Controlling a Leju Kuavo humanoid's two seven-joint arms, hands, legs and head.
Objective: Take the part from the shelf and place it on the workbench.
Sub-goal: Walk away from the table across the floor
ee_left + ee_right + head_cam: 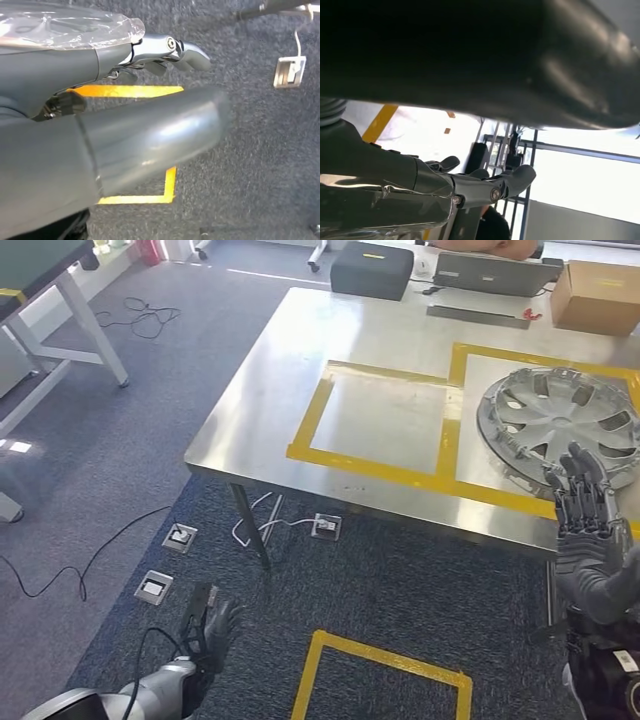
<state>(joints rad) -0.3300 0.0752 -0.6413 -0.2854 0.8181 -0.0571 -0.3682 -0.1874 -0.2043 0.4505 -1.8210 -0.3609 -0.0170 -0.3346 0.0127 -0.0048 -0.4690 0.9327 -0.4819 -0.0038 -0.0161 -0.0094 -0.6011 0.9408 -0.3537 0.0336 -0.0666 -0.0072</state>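
One part, the grey plastic hubcap (562,425), already lies on your steel workbench (377,360), just beyond right hand (592,540) fingertips, spread, empty. Left hand (215,625) hangs empty, fingers apart. Judged: only withdrawal remains.

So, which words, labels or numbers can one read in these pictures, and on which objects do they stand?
No text can be read.
Cardboard box: no print can be made out.
Black case: a yellow mark on the lid, too small to read.
White tag beside the right hand: too blurred to read.
Wheel cover: no lettering shows.
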